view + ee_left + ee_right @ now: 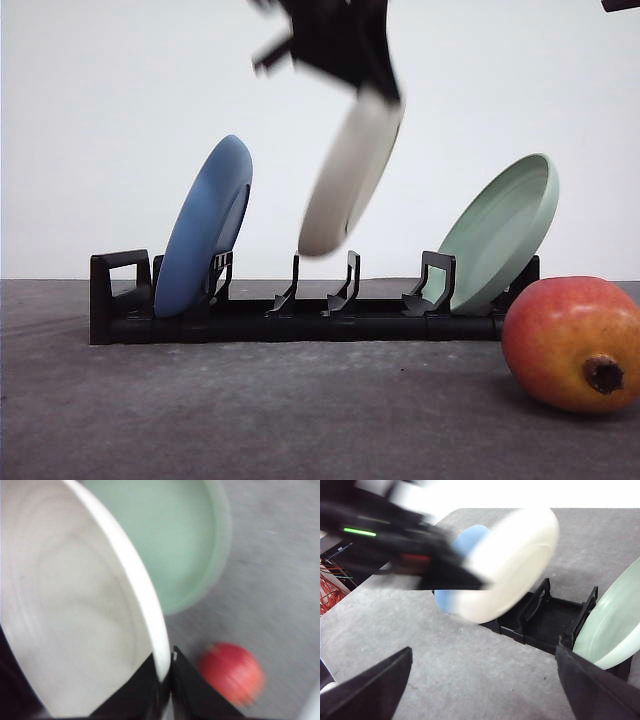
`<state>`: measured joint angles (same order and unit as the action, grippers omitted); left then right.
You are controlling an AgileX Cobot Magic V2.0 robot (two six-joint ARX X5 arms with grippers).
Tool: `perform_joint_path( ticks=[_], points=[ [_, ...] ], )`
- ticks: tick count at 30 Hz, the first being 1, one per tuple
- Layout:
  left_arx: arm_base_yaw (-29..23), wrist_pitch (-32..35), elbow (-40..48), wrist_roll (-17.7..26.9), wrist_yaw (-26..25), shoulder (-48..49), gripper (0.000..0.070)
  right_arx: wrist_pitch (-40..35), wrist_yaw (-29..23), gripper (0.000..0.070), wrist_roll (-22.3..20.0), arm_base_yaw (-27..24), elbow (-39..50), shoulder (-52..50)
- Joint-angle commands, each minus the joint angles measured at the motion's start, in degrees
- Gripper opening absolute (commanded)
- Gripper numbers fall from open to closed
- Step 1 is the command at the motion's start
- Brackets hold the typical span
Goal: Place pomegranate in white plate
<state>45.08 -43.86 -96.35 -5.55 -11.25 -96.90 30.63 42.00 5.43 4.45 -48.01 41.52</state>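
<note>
Left gripper point(167, 690) clamps the white plate point(350, 175) by its rim, holding it in the air above the rack point(300, 315), between the blue plate point(205, 225) and green plate point(500, 230). Pomegranate point(570, 340) sits on the table point(250, 420), near right. Right gripper point(485, 685) hangs spread wide, holding nothing. Step: getting the plate out. Next: lay it flat, then fetch the fruit.

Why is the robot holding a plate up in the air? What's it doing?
The robot's left hand is pinching the rim of the white plate and holding it in the air above the black rack. A blue plate and a pale green plate stand in the rack. The pomegranate sits on the grey table to the right, untouched. The right hand is open and holds nothing. The fruit is meant to go on that white plate.
</note>
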Motion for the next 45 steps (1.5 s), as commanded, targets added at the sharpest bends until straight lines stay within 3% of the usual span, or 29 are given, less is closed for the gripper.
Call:
perform_joint_path(
  ticks=[1,5,11,17,27,31,36,37,38,42,43,45],
  points=[
    [2.10,-4.38,-1.58,1.08,-0.35,1.81,0.0000,-0.48,0.00,0.0585,0.57,0.09,-0.90,0.37],
    [8.08,-14.88,-1.50,2.67,2.42,6.23,0.0002,-0.42,0.00,0.0585,0.57,0.09,-0.90,0.37],
    [20.37,-23.19,0.62,3.35,15.50,7.08,0.0003,-0.35,0.00,0.0585,0.59,0.09,-0.90,0.37],
    [27.83,-19.53,11.48,1.12,23.76,6.97,0.0002,-0.29,0.02,0.0585,0.61,0.19,-0.90,0.37],
    [28.71,-3.31,32.66,-0.06,30.98,6.95,0.0002,-0.31,0.00,0.0585,0.61,1.88,-0.90,0.37],
    [29.05,3.89,38.24,-0.79,31.19,6.92,0.0001,-0.28,0.00,0.0585,0.63,2.23,-0.90,0.37],
    [29.24,4.97,39.73,-2.88,30.90,6.60,0.0005,-0.28,0.00,0.0585,0.66,2.23,-0.90,0.37],
    [29.24,5.17,39.73,-2.88,30.74,6.60,0.0041,-0.31,0.00,0.0585,0.66,2.23,-0.90,0.37],
    [29.24,5.49,39.73,-2.96,30.72,6.60,0.0124,-0.31,0.00,0.0585,0.66,2.23,-0.90,0.37],
    [29.02,5.24,39.38,-4.65,30.71,6.66,0.0559,-0.31,0.00,0.0585,1.19,2.23,-0.90,0.37],
    [29.02,4.71,39.16,-5.09,30.71,6.66,0.0611,-0.31,0.00,0.0585,1.46,2.23,-0.90,0.37],
    [29.02,4.10,38.79,-6.79,30.72,7.01,0.0624,-0.26,0.00,0.0585,1.66,2.23,-0.90,0.37]
  ],
)
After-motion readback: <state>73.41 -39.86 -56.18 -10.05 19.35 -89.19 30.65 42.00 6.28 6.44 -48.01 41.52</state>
